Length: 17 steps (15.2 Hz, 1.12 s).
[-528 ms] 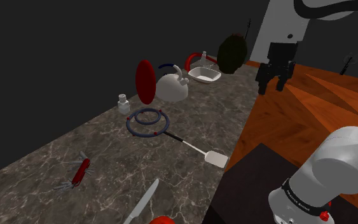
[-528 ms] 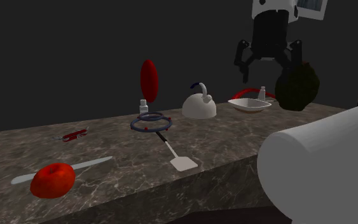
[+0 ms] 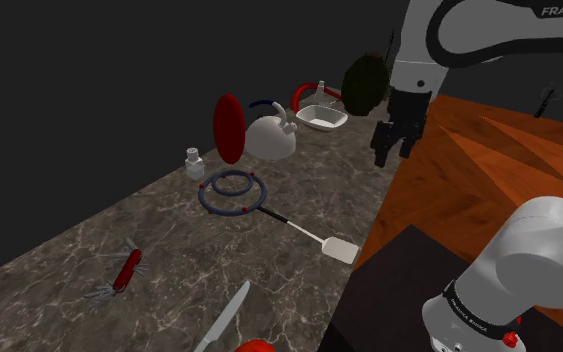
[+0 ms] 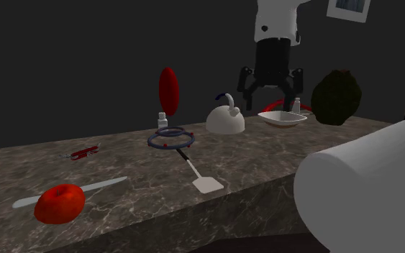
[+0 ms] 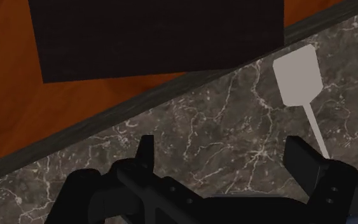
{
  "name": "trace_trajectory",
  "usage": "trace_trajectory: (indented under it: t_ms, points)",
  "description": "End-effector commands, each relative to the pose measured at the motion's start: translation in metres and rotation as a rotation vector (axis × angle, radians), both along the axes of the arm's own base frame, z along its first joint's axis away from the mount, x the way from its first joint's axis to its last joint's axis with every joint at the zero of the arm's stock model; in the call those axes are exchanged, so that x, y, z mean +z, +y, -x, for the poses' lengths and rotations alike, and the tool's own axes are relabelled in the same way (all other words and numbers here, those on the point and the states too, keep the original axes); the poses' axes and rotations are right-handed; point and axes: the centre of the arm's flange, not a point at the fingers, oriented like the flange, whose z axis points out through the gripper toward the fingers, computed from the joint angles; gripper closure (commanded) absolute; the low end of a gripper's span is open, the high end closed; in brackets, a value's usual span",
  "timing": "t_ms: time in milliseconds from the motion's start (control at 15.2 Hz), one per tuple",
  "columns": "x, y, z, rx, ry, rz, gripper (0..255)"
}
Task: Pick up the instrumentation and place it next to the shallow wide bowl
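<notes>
While the all-black two-finger gripper (image 3: 393, 152) is held in the air by the white arm (image 3: 469, 40), its fingers are seen spread wide w/ nothing clasped btwn them. In the shoulder view it is placed at approx. 4 o'clock of the shallow wide white bowl (image 3: 322, 117), above the dark marble-veined countertop (image 3: 169, 250) close to its floor-side edge. The task's obj., taken to be the dark-blue ring device w/ red studs (image 3: 233, 190), is laid flat on the countertop, well apart from the gripper, at abt 8 o'clock of the bowl and 7 o'clock of the white kettle w/ a blue handle (image 3: 271, 138). A small white bottle (image 3: 195, 163) is set at 10 o'clock of the ring device, and a red oval disc (image 3: 229, 128) is stood upright at its 12 o'clock. A white-bladed spatula w/ a black handle (image 3: 304, 232) is laid at its 4 o'clock, handle end just beside the rim; contact can't be told. In the 2nd ext. view the gripper (image 4: 269, 97) is seen at 11 o'clock of the bowl (image 4: 282, 117) and 2 o'clock of the kettle (image 4: 226, 118). In the wrist view the spatula's blade (image 5: 296, 76) is seen beyond one finger, w/ orange-brown floor (image 5: 6, 95) past the countertop's edge.
</notes>
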Motion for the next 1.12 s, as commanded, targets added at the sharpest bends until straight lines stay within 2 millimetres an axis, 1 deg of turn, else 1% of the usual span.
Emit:
trace_trajectory:
  t_ms: [0,528,1056]
  points:
    - [-0.016,0.019,-0.007,0.046,-0.025,-0.001,0]
    - [-0.074,0.101,-0.031,0.227,-0.111,0.000,0]
    - [-0.130,0.186,-0.044,0.408,-0.197,0.000,0]
